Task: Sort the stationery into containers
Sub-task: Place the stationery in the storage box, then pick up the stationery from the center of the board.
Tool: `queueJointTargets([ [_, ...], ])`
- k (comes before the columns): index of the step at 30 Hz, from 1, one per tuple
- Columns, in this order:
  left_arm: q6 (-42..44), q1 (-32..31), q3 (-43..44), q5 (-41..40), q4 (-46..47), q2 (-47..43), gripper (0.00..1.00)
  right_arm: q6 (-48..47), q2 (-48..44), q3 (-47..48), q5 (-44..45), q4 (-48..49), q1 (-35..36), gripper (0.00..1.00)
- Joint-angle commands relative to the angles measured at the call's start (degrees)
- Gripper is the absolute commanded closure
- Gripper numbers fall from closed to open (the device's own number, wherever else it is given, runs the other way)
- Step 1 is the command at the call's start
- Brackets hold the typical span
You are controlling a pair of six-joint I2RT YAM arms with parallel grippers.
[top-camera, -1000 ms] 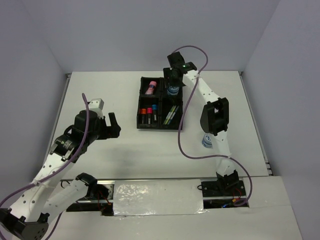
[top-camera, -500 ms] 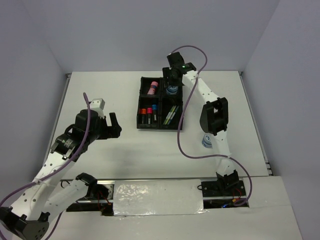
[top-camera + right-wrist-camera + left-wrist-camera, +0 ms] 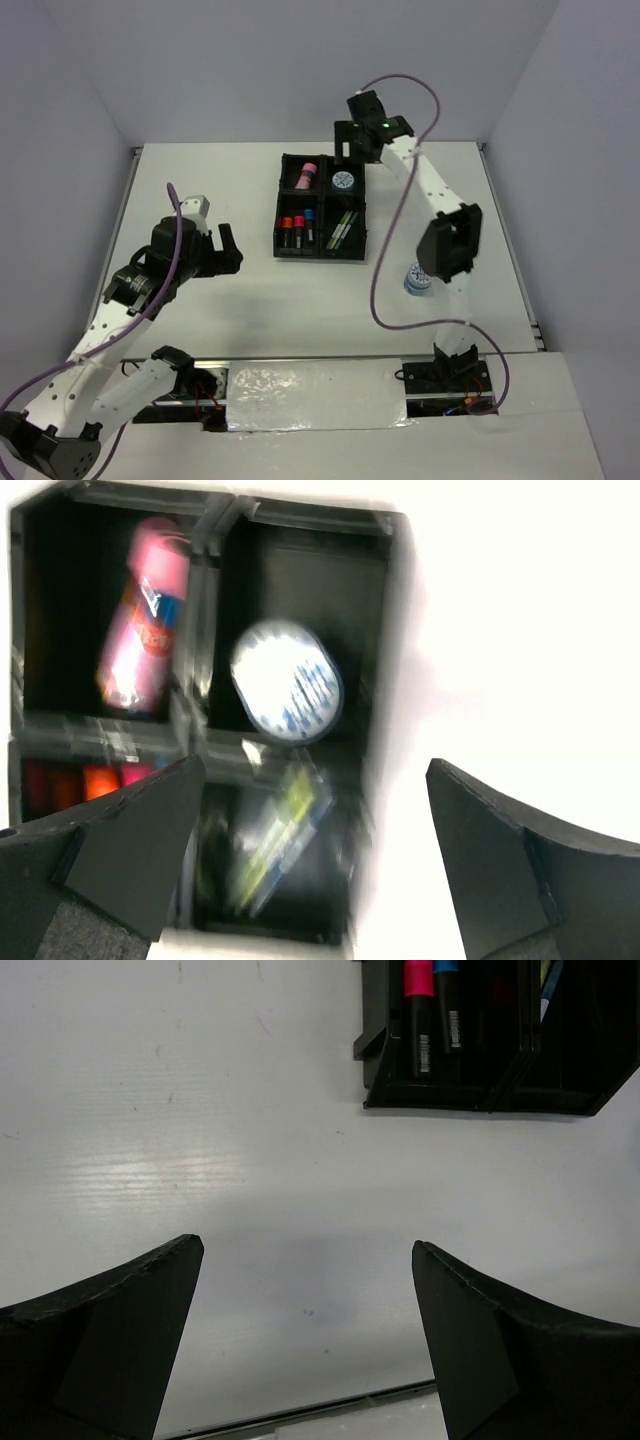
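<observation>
White table, tray with roll, pink tube

Your left gripper stands wide apart: its two black fingers come in at the near left and near right corners, with white table showing between them. Further out and to the right you see one corner of the black tray, sitting on the table well apart from the fingertips. In its left-hand compartment lie a highlighter with a pink cap and a highlighter with a blue cap, side by side, each black barrel carrying a white label. Past the divider, in the compartment to the right, a yellow-green sliver shows at the far edge, too little to name.
</observation>
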Motion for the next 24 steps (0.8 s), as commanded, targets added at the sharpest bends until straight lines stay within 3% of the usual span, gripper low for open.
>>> queueJointTargets([
  [1,0.5,1.1,0.1,-2.2,1.3,-1.7,0.01,7.3,-19.5,-15.0,7.5,-6.1,-0.7,0.00],
  [2,0.2,1.5,0.1,-2.8,1.1,-2.0,0.01,8.5,-23.4,-21.1,9.8,-5.0,-0.7,0.00],
  [3,0.0,1.8,0.1,-3.3,1.0,-2.4,0.01,10.6,-31.1,-33.6,10.7,-1.5,-0.7,0.00],
  [6,-0.1,2.3,0.1,-3.7,1.0,-2.3,0.01,16.4,-44.4,-51.9,15.3,-0.1,-0.7,0.00],
  [9,-0.1,2.7,0.3,-3.7,0.7,-1.4,0.01,19.0,-54.5,-63.8,14.7,2.5,-0.8,0.00],
  [13,-0.2,3.0,0.3,-3.6,0.5,-0.8,0.01,21.7,-60.0,-71.8,14.8,3.7,-1.2,0.00],
  [17,-0.3,3.0,0.2,-3.8,0.6,-1.2,0.01,22.8,-59.1,-77.5,12.7,4.3,-4.4,0.00],
  [24,0.0,3.0,0.1,-2.6,0.9,-0.6,0.01,19.8,-58.6,-83.7,6.1,13.4,-7.3,0.00],
])
